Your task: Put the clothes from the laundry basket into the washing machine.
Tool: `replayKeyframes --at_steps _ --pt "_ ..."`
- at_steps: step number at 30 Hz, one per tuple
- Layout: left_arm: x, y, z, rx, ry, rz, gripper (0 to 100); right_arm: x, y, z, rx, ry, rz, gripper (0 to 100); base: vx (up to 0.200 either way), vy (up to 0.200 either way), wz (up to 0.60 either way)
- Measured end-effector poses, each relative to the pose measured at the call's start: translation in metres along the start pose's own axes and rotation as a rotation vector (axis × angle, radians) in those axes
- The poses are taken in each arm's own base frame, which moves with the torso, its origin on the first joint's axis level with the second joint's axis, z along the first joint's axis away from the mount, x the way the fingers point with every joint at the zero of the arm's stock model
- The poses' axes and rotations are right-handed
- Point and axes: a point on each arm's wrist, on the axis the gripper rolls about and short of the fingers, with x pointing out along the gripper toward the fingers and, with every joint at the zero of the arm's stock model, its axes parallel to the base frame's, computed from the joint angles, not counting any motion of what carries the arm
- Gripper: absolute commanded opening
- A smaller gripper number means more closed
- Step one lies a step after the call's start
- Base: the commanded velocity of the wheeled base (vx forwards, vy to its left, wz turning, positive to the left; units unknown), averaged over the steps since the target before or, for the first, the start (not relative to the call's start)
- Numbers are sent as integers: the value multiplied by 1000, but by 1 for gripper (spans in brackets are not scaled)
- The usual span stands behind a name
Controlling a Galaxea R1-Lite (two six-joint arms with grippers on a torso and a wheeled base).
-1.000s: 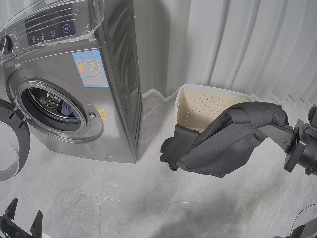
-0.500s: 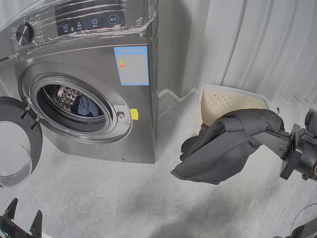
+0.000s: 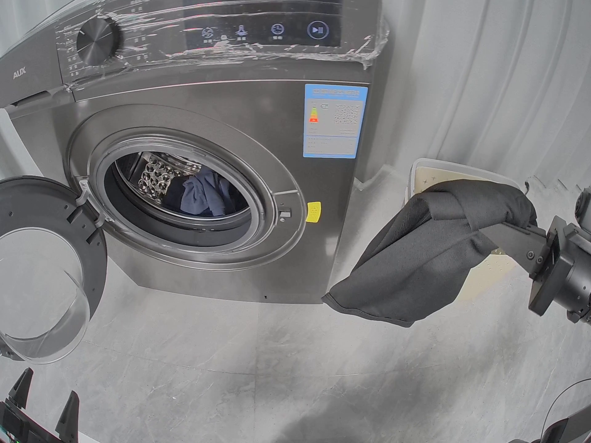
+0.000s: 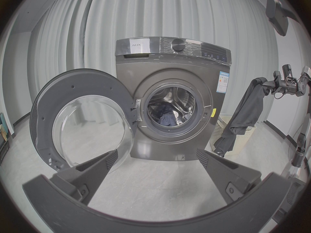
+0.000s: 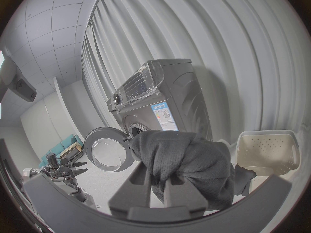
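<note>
A dark grey garment (image 3: 431, 253) hangs in the air to the right of the washing machine (image 3: 203, 124), with my right gripper (image 5: 158, 185) shut on its bunched top. Its lower end trails toward the cream laundry basket (image 3: 431, 176) behind it; the same garment (image 4: 244, 110) shows far off in the left wrist view. The machine's round door (image 3: 43, 266) stands swung open to the left. A blue garment (image 3: 206, 193) lies inside the drum. My left gripper (image 4: 155, 165) is open and low, facing the machine's opening from a distance, nothing between its fingers.
White curtains (image 3: 492, 75) hang behind the basket and machine. Grey marble-look floor (image 3: 258, 364) lies bare in front of the machine. The open door (image 4: 81, 117) juts out on the left side of the opening.
The head view has swung left, so the washing machine now sits more centred. The dark garment has stayed at about the same height, still held by my right gripper.
</note>
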Motion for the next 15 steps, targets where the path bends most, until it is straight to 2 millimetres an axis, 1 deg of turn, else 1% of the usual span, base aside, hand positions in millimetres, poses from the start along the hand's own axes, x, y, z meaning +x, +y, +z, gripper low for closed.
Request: replayKeyframes --at_steps 3,9,15 --pt "0 0 0 0 0 0 100 0 -1 0 0 2 -6 0 0 200 0" --pt "0 0 0 -1 0 -1 100 1 -1 -2 1 9 -5 0 0 0 0" --pt "0 0 0 -5 0 0 100 2 0 -4 2 20 4 0 -200 0 0"
